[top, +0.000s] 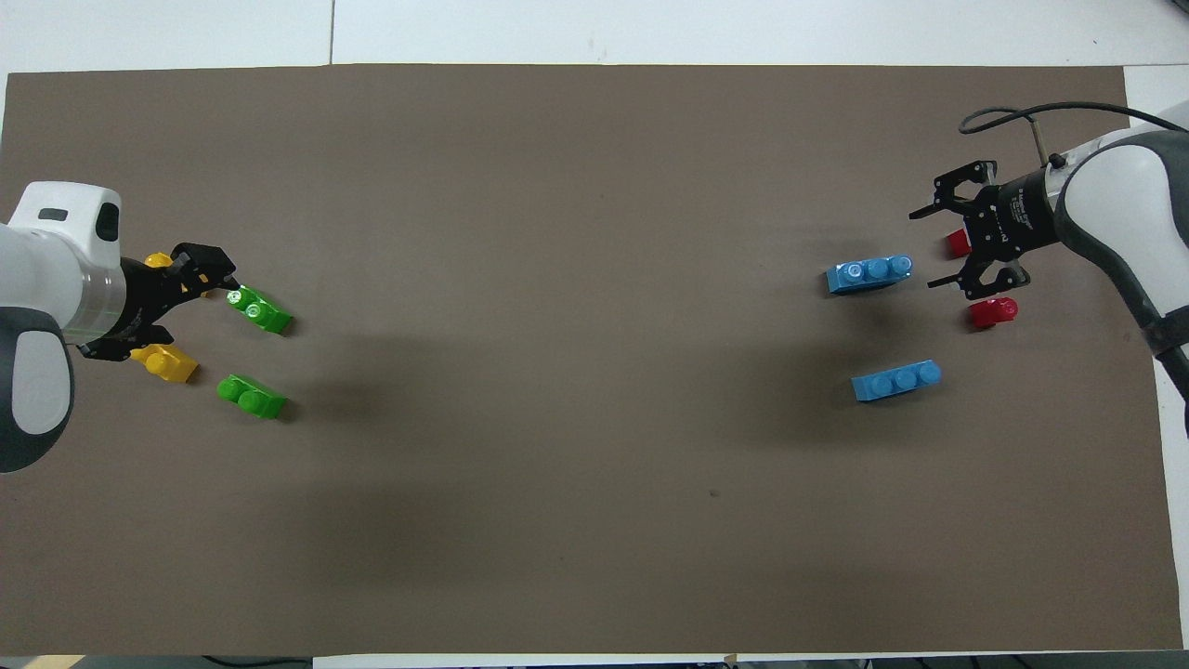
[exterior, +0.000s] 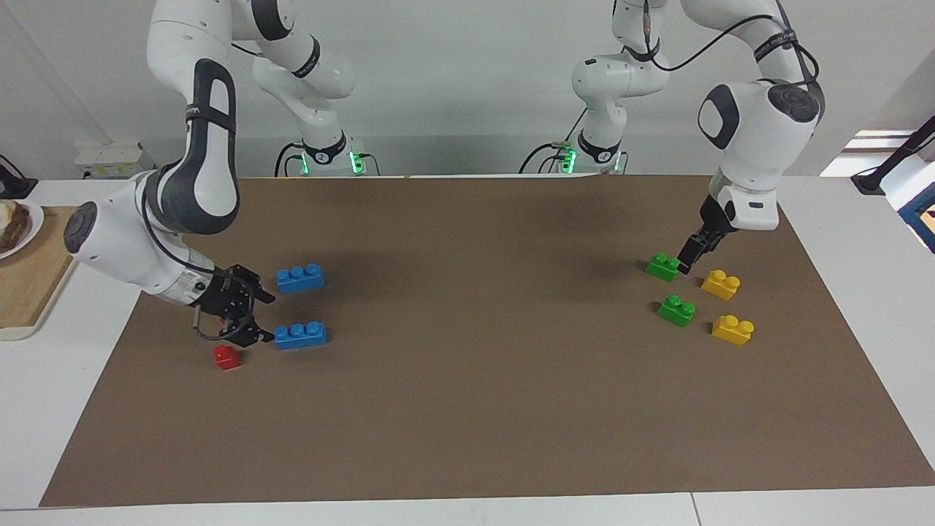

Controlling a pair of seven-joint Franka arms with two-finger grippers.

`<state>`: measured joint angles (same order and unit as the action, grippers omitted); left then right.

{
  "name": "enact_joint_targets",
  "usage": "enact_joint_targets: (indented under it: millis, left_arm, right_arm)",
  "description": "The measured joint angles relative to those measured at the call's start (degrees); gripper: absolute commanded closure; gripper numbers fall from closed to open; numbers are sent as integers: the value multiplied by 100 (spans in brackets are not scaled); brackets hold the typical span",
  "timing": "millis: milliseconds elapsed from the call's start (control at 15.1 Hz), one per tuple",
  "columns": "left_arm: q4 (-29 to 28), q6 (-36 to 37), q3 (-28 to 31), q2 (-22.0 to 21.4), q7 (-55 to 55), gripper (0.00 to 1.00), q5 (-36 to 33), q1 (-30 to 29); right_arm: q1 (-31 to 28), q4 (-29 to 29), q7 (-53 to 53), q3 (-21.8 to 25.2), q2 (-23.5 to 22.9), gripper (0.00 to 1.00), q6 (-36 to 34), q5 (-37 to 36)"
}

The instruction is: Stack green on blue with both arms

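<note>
Two green bricks lie toward the left arm's end; they also show in the overhead view. Two blue bricks lie toward the right arm's end, and in the overhead view. My left gripper is open and empty, well above the green and yellow bricks, and touches none. My right gripper is open and empty, well above the table near the end of the blue brick farther from the robots.
Two yellow bricks lie beside the green ones. One red brick shows by the right gripper; the other shows only from overhead. A wooden board with a plate lies off the brown mat.
</note>
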<state>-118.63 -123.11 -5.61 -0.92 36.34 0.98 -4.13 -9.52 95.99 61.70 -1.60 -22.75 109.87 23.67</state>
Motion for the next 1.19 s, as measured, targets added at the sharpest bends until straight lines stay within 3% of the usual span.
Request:
enact_joint_targets:
  millis: [396,1189]
  left_arm:
    - [8,-818,51,751,561,0,0,-113]
    - [27,-1588,53,1477,1195,0,9,-238]
  right_arm:
    - [-31,6,-29,-18,-217,8,216,30]
    - [14,384,-629,-30,-533,7,966,208]
